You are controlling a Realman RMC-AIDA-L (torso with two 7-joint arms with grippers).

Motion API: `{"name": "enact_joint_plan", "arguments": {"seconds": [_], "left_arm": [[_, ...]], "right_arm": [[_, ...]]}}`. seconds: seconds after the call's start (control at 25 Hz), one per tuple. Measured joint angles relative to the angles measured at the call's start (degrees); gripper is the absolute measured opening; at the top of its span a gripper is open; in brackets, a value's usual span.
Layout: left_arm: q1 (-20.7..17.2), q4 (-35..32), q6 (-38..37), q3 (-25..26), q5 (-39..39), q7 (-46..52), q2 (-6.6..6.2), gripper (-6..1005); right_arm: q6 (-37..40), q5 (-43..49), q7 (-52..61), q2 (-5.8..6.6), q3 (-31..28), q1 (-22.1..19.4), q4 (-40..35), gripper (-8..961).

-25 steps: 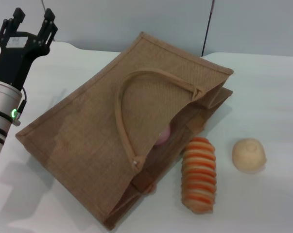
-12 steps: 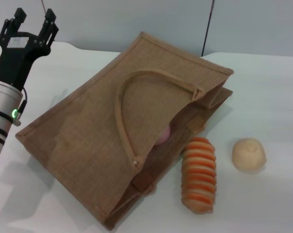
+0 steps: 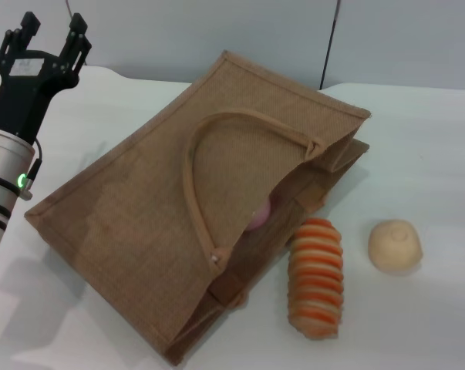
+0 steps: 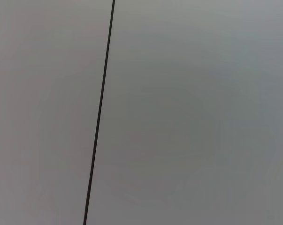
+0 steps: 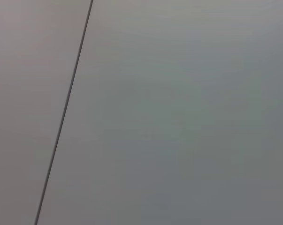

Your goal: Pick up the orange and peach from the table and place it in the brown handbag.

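My left gripper [image 3: 50,32] hangs raised at the table's far left, fingers apart, empty. Right arm out of sight. Peach [image 3: 260,215] shows pink inside the mouth of the brown handbag [image 3: 139,208], which lies flat. I see no orange; likely bagged. Judging placement finished; next, only parking.

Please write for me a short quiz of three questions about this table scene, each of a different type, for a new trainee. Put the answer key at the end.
1. True or false: the left tool holds the peach.
2. Which lies nearer the brown handbag?
A. the striped bread
B. the beige bun
3. Where does something pink show?

Key:
1. False. The tool is raised at the table's far left, open and empty.
2. A.
3. Inside the handbag's mouth, under the handle. The orange is not visible anywhere.
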State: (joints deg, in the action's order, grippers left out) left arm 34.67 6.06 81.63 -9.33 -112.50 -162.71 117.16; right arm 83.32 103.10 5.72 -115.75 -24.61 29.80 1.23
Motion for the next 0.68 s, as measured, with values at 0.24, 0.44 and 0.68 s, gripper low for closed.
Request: {"name": "enact_joint_plan", "arguments": {"seconds": [0.24,0.44,0.68], "left_arm": [[0.0,0.0,0.1,0.0,0.0,0.0,0.0,740],[0.0,0.6,0.1,0.2,0.0,0.0,-0.11,740],[0.0,0.7,0.1,0.3,-0.1,0.0,-0.17,740]], "right_arm": [[0.0,0.0,0.0,0.0,0.0,0.0,0.0,775],[0.0,0.0,0.0,0.0,0.0,0.0,0.0,775],[0.0,0.0,0.0,0.0,0.0,0.0,0.0,775]]}}
